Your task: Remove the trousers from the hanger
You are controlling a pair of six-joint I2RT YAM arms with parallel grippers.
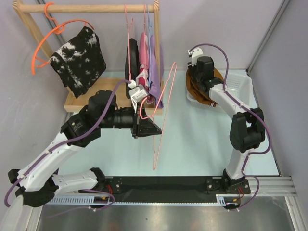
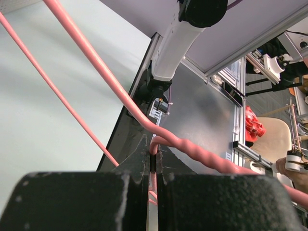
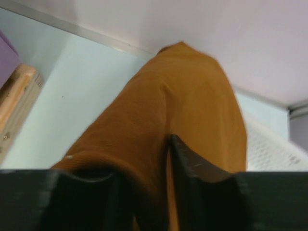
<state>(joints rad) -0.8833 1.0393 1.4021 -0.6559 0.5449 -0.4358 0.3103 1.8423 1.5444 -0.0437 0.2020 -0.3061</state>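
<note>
Your right claw (image 3: 144, 185) grips the trousers (image 3: 183, 96), left claw (image 2: 153, 179) the hanger (image 2: 120, 91); release off-centre and cloth may spill outside the basket (image 1: 241, 87).

The trousers (image 3: 183, 106) are a matt, kinda ribbed cloth, the hanger (image 2: 91, 57) is smooth coated wire, the rack (image 1: 96, 8) plain bare wood.

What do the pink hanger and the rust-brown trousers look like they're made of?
The hanger is probably metal wire under a smooth, slightly glossy pink coating. It is thin, evenly round and twisted on itself near the neck, as wire is. The core itself is not visible. The trousers look like soft woven cloth, matte ochre. A faint fine weave shows up close and the cloth drapes in folds, so perhaps cotton.
</note>
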